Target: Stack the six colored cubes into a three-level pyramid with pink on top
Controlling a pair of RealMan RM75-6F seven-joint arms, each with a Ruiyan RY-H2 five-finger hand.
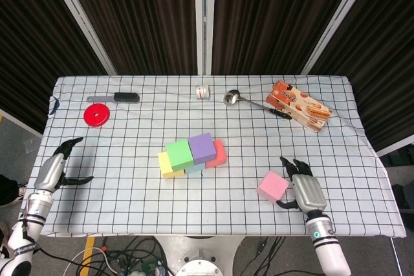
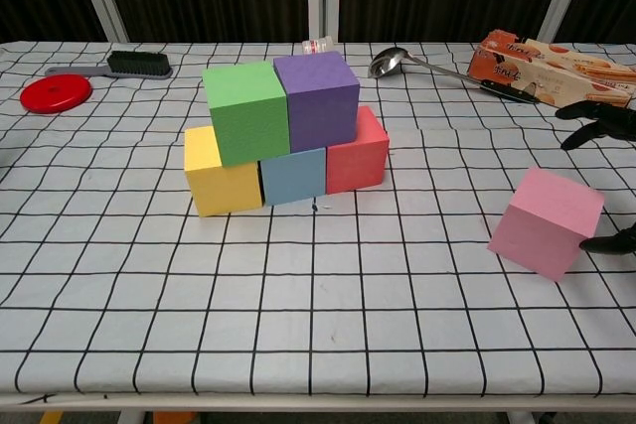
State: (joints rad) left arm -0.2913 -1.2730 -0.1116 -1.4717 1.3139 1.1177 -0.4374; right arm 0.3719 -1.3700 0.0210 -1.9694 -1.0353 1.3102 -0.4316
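Five cubes (image 2: 283, 136) sit stacked mid-table, three below and two above; one pink cube (image 1: 273, 186) lies apart just beside the right hand (image 1: 304, 191), fingers spread, empty. The left hand (image 1: 53, 171) is likewise spread, empty.

Bright, even overhead light; both views sharp.

The checked tablecloth (image 1: 129, 134) is evenly lit with only soft, short shadows (the curtains behind stay dark), the spoon (image 2: 391, 60) near the far edge glints, and grid lines bow slightly toward the chest view's edges.
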